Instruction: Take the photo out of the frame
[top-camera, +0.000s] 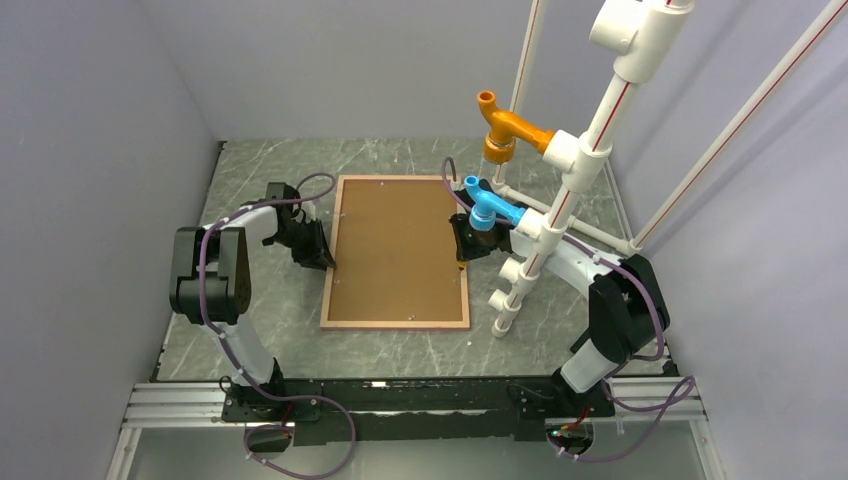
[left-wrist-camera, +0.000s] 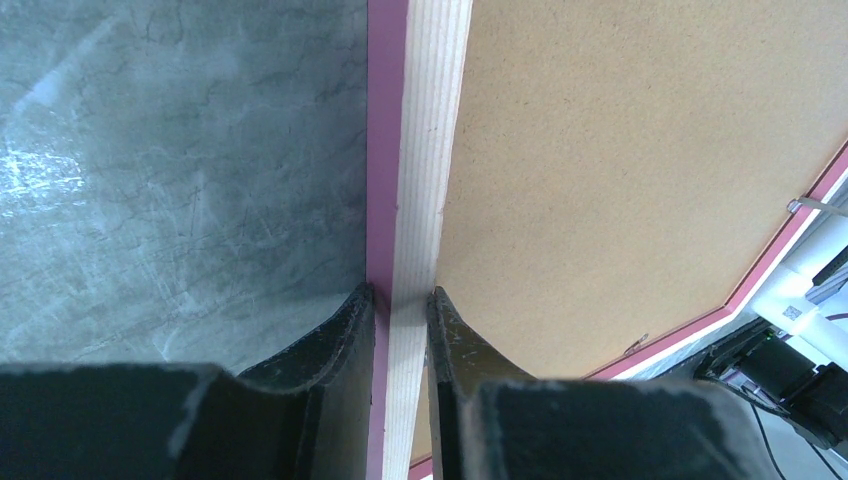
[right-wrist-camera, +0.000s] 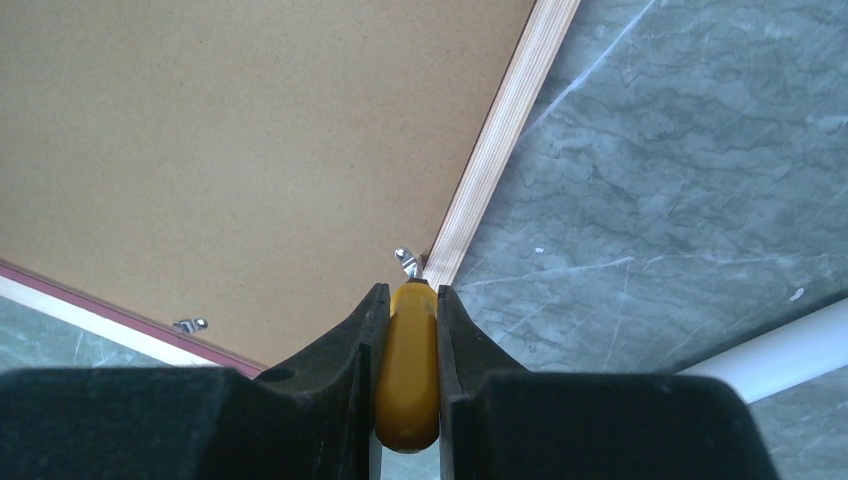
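The frame (top-camera: 397, 323) lies face down, long sides running front to back; the left gripper (left-wrist-camera: 400, 293) pinches its left rail, the right gripper (right-wrist-camera: 405, 290) clamps a yellow tool (right-wrist-camera: 407, 380) aimed at the right rail's clip (right-wrist-camera: 404, 259); photo hidden beneath

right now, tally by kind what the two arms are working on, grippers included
pink frame: 1
brown backing board: 1
yellow-handled tool: 1
grippers: 2 (left gripper shut on the frame's edge, right gripper shut on the tool)
total: 5
The photo itself is not in view.
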